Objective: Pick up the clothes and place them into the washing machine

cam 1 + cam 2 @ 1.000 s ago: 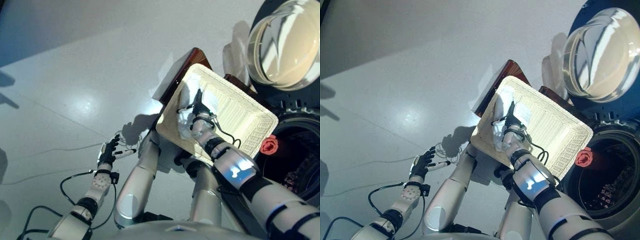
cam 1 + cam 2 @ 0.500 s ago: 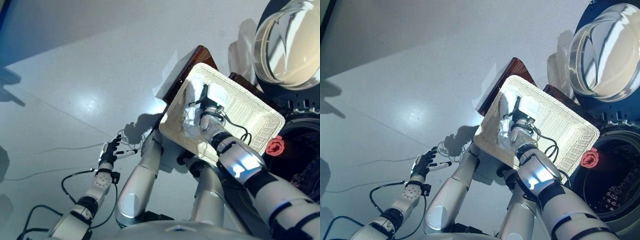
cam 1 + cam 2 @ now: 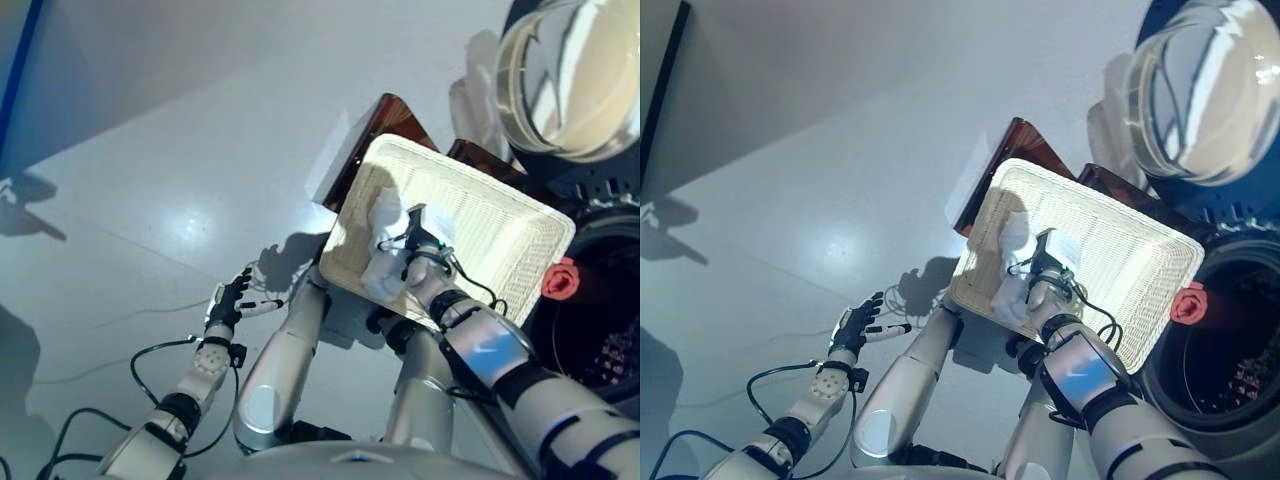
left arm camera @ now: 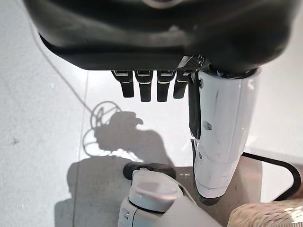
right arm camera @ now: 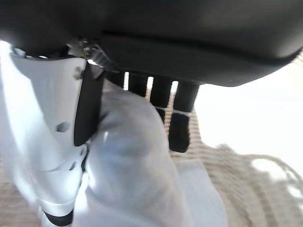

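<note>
A white cloth (image 3: 384, 214) lies in the shallow wicker basket (image 3: 500, 235), at its left side. My right hand (image 3: 421, 248) is down in the basket with the thumb and fingers (image 5: 178, 124) closed on a bunched fold of the cloth (image 5: 128, 161). The basket rests on the dark brown box (image 3: 386, 114) beside the washing machine. My left hand (image 3: 229, 300) hangs open and empty over the floor at the lower left, and it also shows in the left wrist view (image 4: 142, 88).
The washing machine's round glass door (image 3: 572, 78) stands open at the upper right. Its dark drum opening (image 3: 602, 340) lies right of the basket. A small red thing (image 3: 560, 280) sits by the basket's right corner. Pale floor (image 3: 150, 150) spreads to the left.
My right hand has drawn back toward the basket's near rim, bunching the white cloth in its grip. The view has shifted a little. The left hand has stayed still.
</note>
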Available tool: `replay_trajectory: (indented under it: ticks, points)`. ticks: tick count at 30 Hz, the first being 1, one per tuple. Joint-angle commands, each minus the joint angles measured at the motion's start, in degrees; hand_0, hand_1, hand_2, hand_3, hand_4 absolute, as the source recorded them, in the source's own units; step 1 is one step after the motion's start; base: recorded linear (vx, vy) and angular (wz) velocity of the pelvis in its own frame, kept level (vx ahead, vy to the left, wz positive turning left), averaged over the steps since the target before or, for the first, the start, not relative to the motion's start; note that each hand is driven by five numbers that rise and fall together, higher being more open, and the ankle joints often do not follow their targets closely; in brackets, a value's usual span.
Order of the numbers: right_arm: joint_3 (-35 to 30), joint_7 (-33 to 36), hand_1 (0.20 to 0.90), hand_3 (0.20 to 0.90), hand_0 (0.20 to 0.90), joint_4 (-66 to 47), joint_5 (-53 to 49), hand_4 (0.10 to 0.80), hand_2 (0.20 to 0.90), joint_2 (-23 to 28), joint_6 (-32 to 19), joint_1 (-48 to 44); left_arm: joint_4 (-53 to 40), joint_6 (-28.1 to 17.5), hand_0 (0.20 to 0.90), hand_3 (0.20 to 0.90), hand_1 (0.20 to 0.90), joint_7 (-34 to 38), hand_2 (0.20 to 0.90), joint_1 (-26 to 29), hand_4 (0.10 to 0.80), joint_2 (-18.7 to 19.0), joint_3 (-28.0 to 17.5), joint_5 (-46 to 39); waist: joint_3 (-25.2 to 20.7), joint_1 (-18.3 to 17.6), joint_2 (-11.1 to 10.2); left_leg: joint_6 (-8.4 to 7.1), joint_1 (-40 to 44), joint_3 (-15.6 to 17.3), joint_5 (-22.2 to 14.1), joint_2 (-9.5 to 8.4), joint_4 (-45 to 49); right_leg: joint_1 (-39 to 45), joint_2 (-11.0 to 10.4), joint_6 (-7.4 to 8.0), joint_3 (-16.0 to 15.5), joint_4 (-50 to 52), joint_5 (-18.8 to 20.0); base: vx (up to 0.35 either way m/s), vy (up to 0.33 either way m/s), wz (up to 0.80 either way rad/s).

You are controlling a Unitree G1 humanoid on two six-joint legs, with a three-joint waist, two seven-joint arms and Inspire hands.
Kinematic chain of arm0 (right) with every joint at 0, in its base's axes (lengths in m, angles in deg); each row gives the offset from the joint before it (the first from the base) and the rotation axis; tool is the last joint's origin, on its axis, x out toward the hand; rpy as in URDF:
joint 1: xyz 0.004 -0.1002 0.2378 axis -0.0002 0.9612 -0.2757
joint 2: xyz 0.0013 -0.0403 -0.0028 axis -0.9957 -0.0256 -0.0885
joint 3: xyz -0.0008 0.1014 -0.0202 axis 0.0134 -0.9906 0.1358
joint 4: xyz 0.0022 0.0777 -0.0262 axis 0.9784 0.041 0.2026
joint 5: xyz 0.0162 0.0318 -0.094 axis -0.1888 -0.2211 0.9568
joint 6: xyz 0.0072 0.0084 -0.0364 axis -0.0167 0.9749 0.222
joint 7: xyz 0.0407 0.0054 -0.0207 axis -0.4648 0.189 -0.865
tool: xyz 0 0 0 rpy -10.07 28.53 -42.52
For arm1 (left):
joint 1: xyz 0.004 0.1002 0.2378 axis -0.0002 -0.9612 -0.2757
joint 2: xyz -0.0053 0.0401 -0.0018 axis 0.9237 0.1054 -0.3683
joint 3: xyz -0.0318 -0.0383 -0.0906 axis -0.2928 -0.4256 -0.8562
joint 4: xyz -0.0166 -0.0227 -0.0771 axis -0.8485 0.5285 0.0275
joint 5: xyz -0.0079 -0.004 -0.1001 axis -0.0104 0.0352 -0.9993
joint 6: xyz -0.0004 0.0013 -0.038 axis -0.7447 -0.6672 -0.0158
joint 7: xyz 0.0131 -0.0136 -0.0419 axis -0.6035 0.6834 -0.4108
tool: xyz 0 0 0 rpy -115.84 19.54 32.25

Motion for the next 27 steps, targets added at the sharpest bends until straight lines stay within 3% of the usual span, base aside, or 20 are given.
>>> replay_trajectory:
  ticks: [1,8,9,10,11,16,17,27]
  points:
    - [-4.65,1.88,0.2,0.2,0.2,-1.18,-8.26,0.3,0.2,7.17,-4.51,1.43,2.3,-2.79,0.9,0.9,0.9,1.19,0.9,-4.27,0.8,0.14,-0.04,-1.01,-0.71,-2.49,2.61,0.1,-0.02,4.86,-1.28,-2.92,-1.41,3.82,1.36,-0.01,3.13,-7.65,4.73,0.007,0.081,-0.35]
    - [-18.44,-2.52,0.2,0.2,0.2,-5.81,-32.33,0.3,0.2,8.89,-13.48,6.34,4.19,-3.63,0.9,0.9,0.9,-0.5,0.9,-6.01,0.8,-0.89,-0.51,-2.56,-3.69,-6.01,4.0,0.41,3.1,7.33,-2.11,-2.37,-2.66,5.76,1.81,0.53,5.93,-10.35,5.51,0.007,0.058,-0.32]
    - [-20.77,-5.18,0.2,0.2,0.2,-7.42,-38.28,0.3,0.2,8.19,-15.44,7.91,3.69,-3.81,0.9,0.9,0.9,-0.81,0.9,-6.32,0.8,-1.09,-0.54,-2.95,-3.95,-6.1,4.69,0.71,2.91,8.08,-0.2,-2.02,-3.27,5.55,1.86,0.17,5.56,-11.22,7.46,0.025,0.045,-0.22]
    - [-22.64,-5.19,0.2,0.2,0.2,-7.31,-41.11,0.3,0.2,8.38,-16.18,8.87,3.75,-3.75,0.9,0.9,0.9,-1.19,0.9,-6.44,0.8,-1.34,-0.83,-2.68,-4.58,-6.76,4.76,0.51,3.89,8.02,-2.17,-2.27,-3.07,6.42,1.77,0.75,6.47,-11.02,5.76,-0.077,0.095,-0.28]
    - [-24.19,-6.23,0.2,0.2,0.2,-8.04,-44.34,0.3,0.2,7.96,-17.44,9.48,3.61,-3.96,0.9,0.9,0.9,-1.45,0.9,-6.85,0.8,-1.38,-0.78,-2.89,-4.58,-6.87,5.6,0.82,3.74,8.48,-0.38,-1.98,-3.51,6.08,1.86,0.38,6.06,-11.51,7.49,0.02,0.056,-0.17]
    - [-30.49,-10.01,0.2,0.2,0.2,-9.84,-57.54,0.3,0.2,7.13,-21.18,11.76,4.22,-4.17,0.9,0.9,0.9,-2.23,0.9,-7.78,0.8,-2.59,0.06,-3.12,-5.52,-8.37,7.24,1.08,4.73,9.62,-0.79,-2.19,-3.78,6.39,1.75,0.54,7.39,-11.81,7.46,-0.011,0.058,-0.16]
    - [-33.9,-9.96,0.2,0.2,0.2,-9.14,-61.55,0.3,0.2,7.56,-22.78,11.73,5.06,-4.2,0.9,0.9,0.9,-2.64,0.9,-8.1,0.8,-3.46,0.38,-3.34,-6.13,-9.06,8.49,1.23,5.15,9.99,-1.03,-2.46,-4.05,6.24,1.83,0.69,8.31,-11.96,7.45,0.013,0.084,-0.14]
    - [-42.74,-7.04,0.2,0.2,0.2,-10.31,-67.36,0.3,0.2,13.63,-26.91,8.11,6.09,-4.47,0.9,0.9,0.9,-3.88,0.9,-10.24,0.8,-6.31,3.48,-5.5,-7.12,-11.09,13.02,1.42,5.73,12.51,-1.33,-2.24,-5.85,4.85,2.23,1.2,12.22,-13.38,8.0,0.009,0.052,-0.18]
